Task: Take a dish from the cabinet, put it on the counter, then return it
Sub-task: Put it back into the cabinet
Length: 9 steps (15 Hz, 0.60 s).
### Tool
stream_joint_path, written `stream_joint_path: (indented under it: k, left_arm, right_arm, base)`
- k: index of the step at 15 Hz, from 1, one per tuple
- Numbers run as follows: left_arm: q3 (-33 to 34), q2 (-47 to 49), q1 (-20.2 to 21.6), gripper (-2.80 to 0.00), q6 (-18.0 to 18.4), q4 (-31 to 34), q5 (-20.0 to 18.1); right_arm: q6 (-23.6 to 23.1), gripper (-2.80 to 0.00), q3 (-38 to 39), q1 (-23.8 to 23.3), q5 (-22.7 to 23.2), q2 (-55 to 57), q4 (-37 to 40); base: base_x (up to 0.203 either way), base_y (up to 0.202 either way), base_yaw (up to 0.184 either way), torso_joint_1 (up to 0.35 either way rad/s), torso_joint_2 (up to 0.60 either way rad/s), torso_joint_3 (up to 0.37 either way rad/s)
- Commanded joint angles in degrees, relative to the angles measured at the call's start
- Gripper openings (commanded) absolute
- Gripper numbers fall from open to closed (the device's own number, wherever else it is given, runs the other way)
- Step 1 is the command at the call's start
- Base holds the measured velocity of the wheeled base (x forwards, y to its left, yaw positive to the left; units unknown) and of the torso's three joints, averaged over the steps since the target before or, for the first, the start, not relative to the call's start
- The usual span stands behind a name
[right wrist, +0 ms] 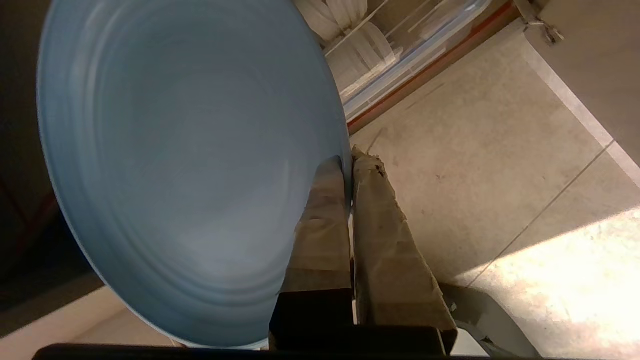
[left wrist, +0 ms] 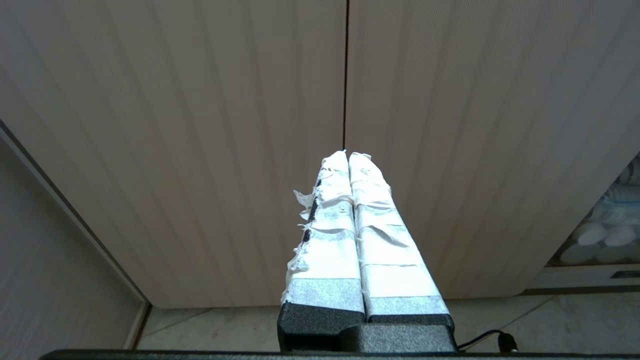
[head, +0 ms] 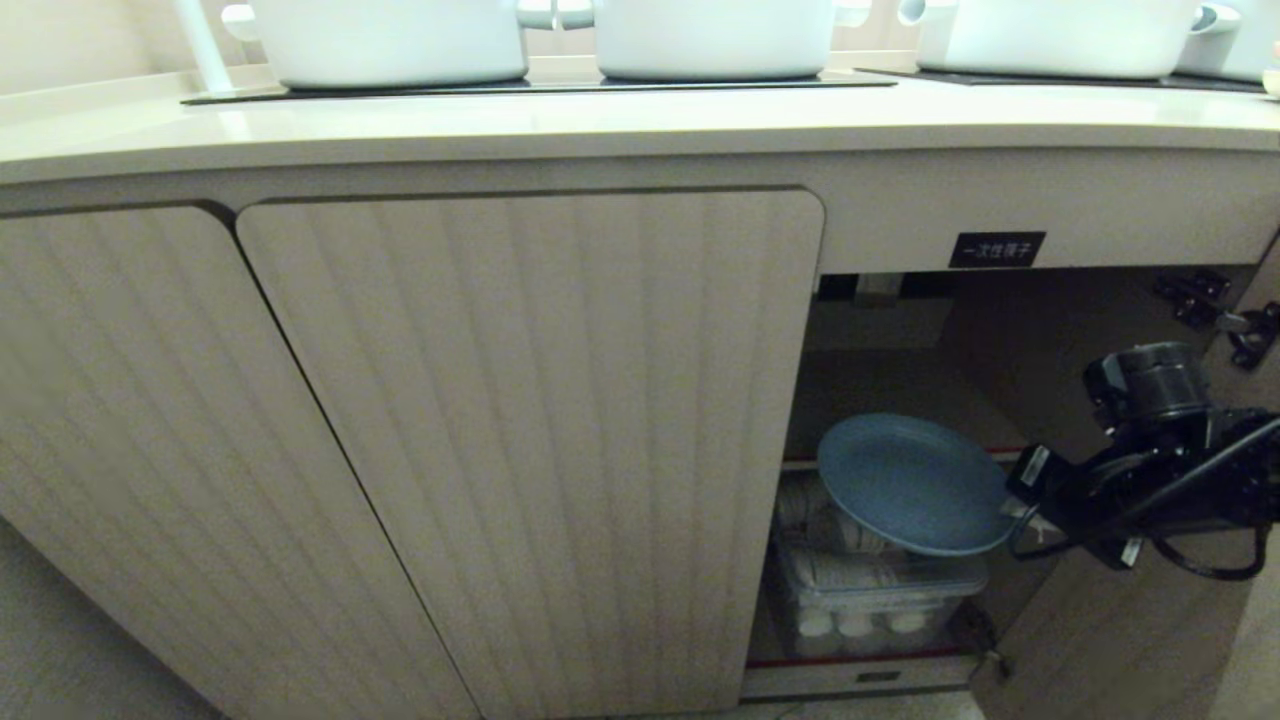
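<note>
R gripper (head: 1022,512) clamped on blue plate (head: 912,482) rim at 3 o'clock, in open cabinet (head: 1000,330); likely taking out. Next: lift to counter (head: 600,125). L gripper (left wrist: 347,156) fingers together.

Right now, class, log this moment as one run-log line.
right gripper: shut on plate rim | plate: tilted, in open cabinet doorway | left gripper: shut, empty, facing closed doors | counter: no plate
</note>
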Motion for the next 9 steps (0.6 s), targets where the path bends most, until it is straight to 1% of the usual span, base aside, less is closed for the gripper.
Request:
stream_joint_path:
  k: [1, 4, 9]
  left_arm:
    - [0.0, 0.0, 0.0, -2.80, 0.0, 0.0, 0.1]
    - [0.0, 0.0, 0.0, -2.80, 0.0, 0.0, 0.0]
    - [0.0, 0.0, 0.0, -2.80, 0.0, 0.0, 0.0]
  right_arm:
    - [0.3, -2.80, -1.3, 0.0, 0.0, 1.8, 0.0]
    - [0.4, -2.80, -2.2, 0.0, 0.1, 3.3, -0.1]
    - [0.5, -2.80, -5.8, 0.0, 0.1, 6.1, -0.1]
  base:
    - [0.000, 0.000, 0.000, 0.000, 0.00, 0.000]
    - [0.000, 0.000, 0.000, 0.000, 0.00, 0.000]
    - [0.000, 0.000, 0.000, 0.000, 0.00, 0.000]
